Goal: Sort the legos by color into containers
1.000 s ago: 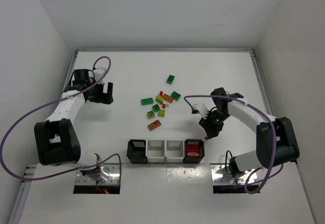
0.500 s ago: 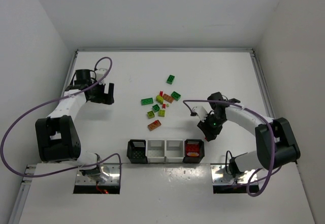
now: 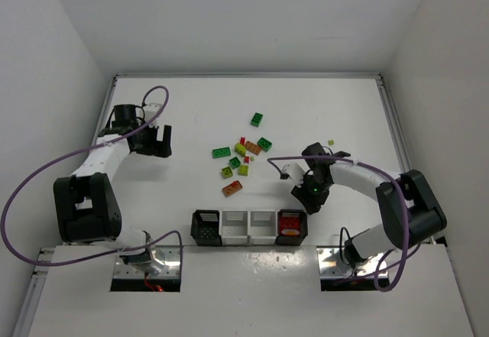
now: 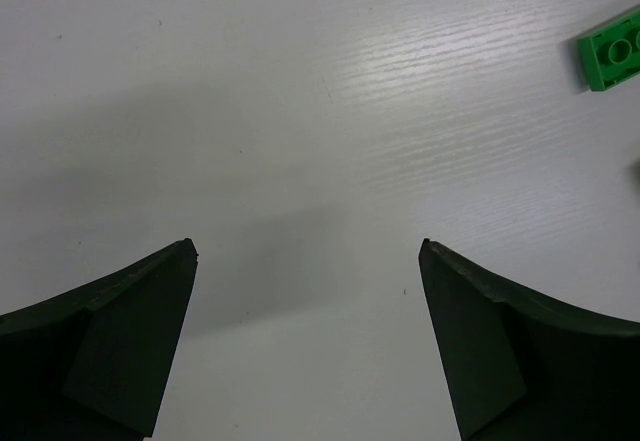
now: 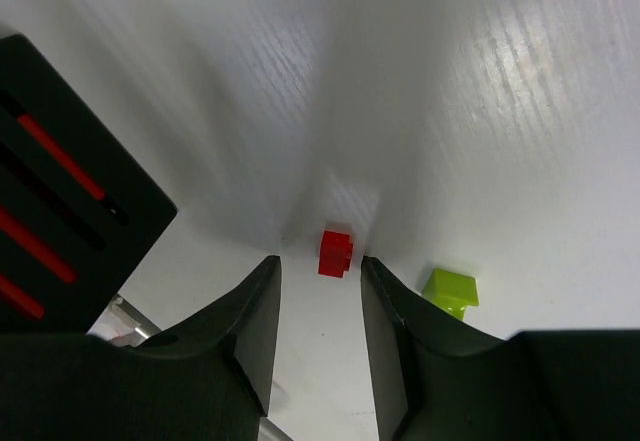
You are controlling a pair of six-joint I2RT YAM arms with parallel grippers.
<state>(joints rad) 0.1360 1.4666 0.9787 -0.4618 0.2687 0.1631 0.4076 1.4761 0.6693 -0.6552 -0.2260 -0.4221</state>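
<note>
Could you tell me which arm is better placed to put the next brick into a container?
Right. Its end effector brackets a small red brick beside the black bin holding red pieces; the left end effector hangs open with nothing between its fingers, far from the containers.

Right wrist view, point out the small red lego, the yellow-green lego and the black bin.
small red lego [image 5: 335, 252], right wrist view, middle of its face.
yellow-green lego [image 5: 450, 289], right wrist view, its top face.
black bin [image 5: 100, 241], right wrist view, its slotted wall.
</note>
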